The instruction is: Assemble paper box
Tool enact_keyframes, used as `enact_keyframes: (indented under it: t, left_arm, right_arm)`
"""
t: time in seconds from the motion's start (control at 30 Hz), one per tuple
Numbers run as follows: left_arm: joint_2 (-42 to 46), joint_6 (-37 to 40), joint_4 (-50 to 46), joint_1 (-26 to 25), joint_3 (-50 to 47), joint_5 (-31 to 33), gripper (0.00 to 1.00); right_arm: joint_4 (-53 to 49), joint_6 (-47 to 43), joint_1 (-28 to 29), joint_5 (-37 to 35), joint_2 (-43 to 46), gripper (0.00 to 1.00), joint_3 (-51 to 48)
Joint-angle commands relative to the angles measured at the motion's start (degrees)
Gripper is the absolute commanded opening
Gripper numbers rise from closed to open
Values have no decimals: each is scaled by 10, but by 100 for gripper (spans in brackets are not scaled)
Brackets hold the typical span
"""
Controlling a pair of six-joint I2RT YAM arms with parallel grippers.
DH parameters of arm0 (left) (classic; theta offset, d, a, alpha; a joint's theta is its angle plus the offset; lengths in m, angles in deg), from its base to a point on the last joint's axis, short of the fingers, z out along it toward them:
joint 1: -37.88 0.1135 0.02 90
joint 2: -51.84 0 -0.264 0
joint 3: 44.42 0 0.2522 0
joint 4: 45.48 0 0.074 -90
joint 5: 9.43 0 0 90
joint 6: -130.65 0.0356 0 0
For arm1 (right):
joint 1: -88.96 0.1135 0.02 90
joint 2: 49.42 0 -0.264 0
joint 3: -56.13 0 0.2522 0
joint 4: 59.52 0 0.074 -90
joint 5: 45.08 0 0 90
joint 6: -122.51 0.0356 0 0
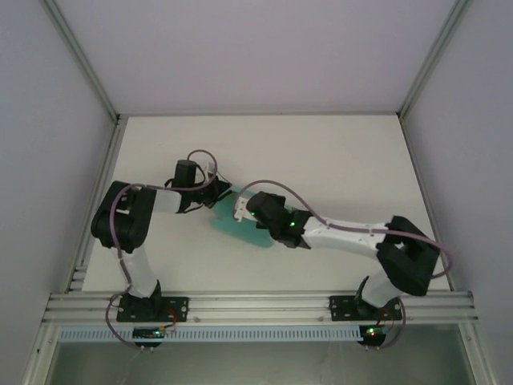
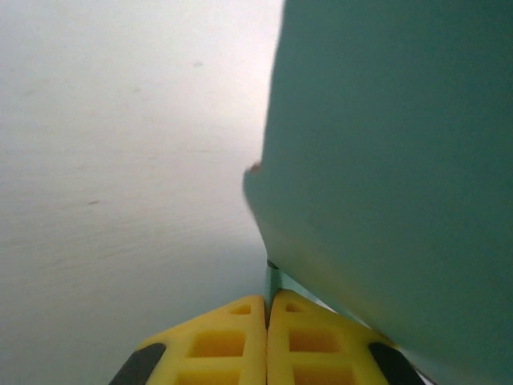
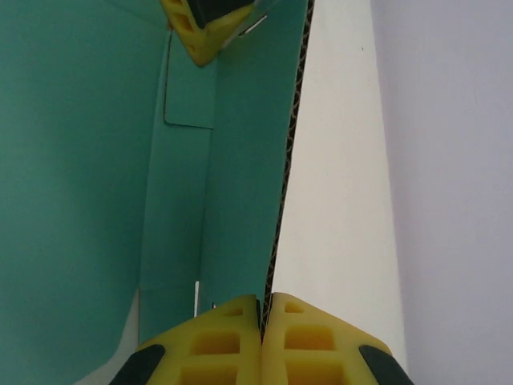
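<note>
Near the middle of the table [image 1: 337, 160], a little toward its left edge, the teal paper box [image 1: 239, 230] is a partly folded sheet. The right gripper [image 3: 262, 305] has its fingers pressed onto one card edge. Farther off, the left gripper [image 2: 267, 301] pinches another edge.

Left arm [image 1: 128, 220]: black joint housings, with a white link just above the rail [image 1: 256, 305].
Right arm [image 1: 353, 237]: white forearm, blocky black elbow, green lights at the end far from the rail.
Cables [image 1: 276, 185]: lilac-grey, along both arms.
Bases [image 1: 152, 309]: black plates on the rail.
Left gripper [image 2: 267, 298]: yellow fingers [image 2: 220, 345] with square pockets and black outer corners.
Right gripper [image 3: 262, 298]: matching yellow.
</note>
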Motion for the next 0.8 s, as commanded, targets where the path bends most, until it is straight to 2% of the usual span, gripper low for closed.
enact_keyframes:
  t: [0.0,0.17,0.27,0.43,0.47,0.6,0.67,0.77]
  left_arm:
    - [-1,-32,8,-16,6,10,6]
    - [27,18,-48,-9,-1,27,21]
    - [80,77,-113,6,-15,64,38]
    - [203,211,-264,23,-9,162,82]
    - [227,247,-295,23,-2,188,100]
    - [266,423,-381,26,46,200,100]
    - [272,466,-395,27,72,238,100]
    - [267,521,-402,31,111,240,100]
  right_arm:
    - [18,-26,12,26,-12,0,14]
    - [7,-38,-25,63,16,0,13]
    - [-14,-63,-60,86,30,0,13]
    - [-34,-103,-97,129,45,0,8]
    - [-41,-107,-103,141,48,0,10]
    - [-78,-110,-127,205,52,0,21]
    - [-75,-121,-136,215,49,0,22]
    - [-67,-132,-147,219,40,0,22]
